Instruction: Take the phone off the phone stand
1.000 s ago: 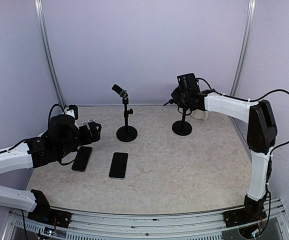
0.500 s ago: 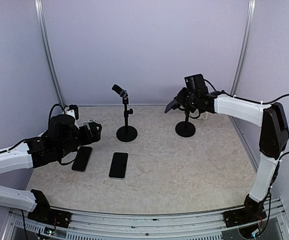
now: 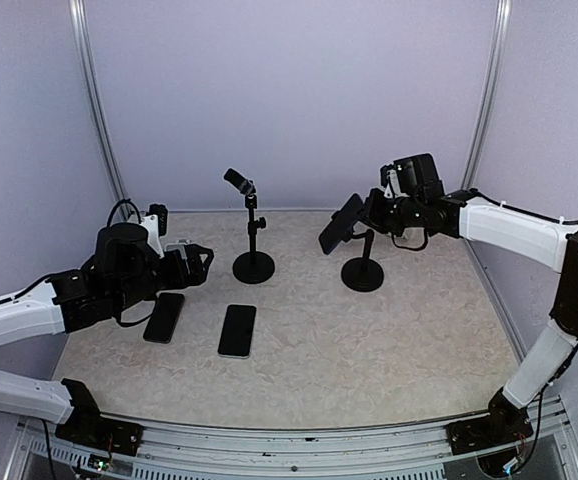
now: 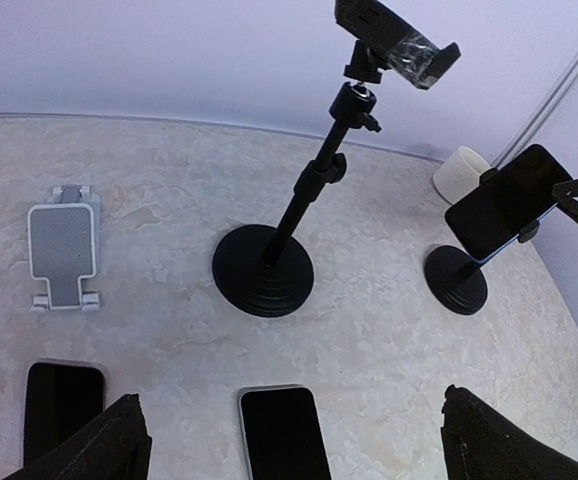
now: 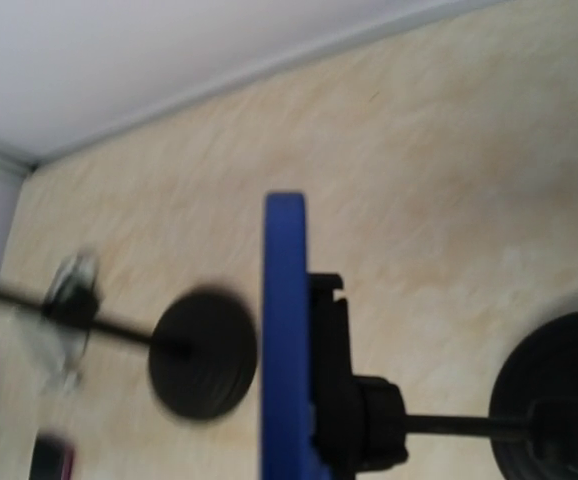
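Note:
A blue-edged phone [image 3: 340, 223] sits tilted in the clamp of a black phone stand [image 3: 362, 275] at the back right of the table. My right gripper [image 3: 377, 213] is at the phone's right end, by the clamp. Its fingers do not show in the right wrist view, where the phone [image 5: 284, 330] stands edge-on at the bottom, with the clamp behind it and the stand's base [image 5: 554, 400] at the right. That gripper is shut on the phone. My left gripper [image 3: 194, 262] hangs open at the left, holding nothing, and sees the phone [image 4: 504, 200] far to its right.
An empty black stand [image 3: 253, 267] stands at the back centre. Two dark phones [image 3: 164, 317] [image 3: 237, 330] lie flat near the left gripper. A small white holder [image 4: 62, 245] lies at the left, and a white cup [image 4: 459, 172] stands behind the right stand.
My right gripper has stayed shut and swung forward and left with the phone. The stand's base has shifted nearer with it. The left arm has barely moved.

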You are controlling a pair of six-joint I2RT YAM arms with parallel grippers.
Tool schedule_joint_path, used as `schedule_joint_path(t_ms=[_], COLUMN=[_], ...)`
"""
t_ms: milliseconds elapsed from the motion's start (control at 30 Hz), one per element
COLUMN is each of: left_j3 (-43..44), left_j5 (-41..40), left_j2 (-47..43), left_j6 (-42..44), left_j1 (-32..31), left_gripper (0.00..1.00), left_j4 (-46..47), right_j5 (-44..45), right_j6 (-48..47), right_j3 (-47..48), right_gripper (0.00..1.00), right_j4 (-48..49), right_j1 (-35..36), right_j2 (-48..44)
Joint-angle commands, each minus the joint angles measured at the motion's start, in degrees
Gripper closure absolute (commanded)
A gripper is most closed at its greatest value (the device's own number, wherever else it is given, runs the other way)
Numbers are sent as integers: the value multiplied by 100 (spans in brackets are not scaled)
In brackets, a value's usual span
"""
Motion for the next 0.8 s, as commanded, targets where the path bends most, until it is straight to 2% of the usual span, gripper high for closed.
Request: schedule_joint_path(t_ms=[0,233,400,767], left_j3=[247,446,607,874], left_j5=[332,432,451,666], left_j2=[71,372,630,1508], left_j6=[300,540,642,618], left_j1=[-110,-457,-748,-1325], left_gripper=[1,1,1,1], left_j4=[119,168,243,633], right_j5=[-1239,-2709,-3490,-4171], right_j6=[-763,-1616,-1805,-2063], right_j3=[-193,-511,-652,-613], right_gripper=[100,100,100,100], right_j4=[813,778,762,243], right_j1=[-99,-108,-108,-106], right_j2=[-697,-1056,-1122,-1195])
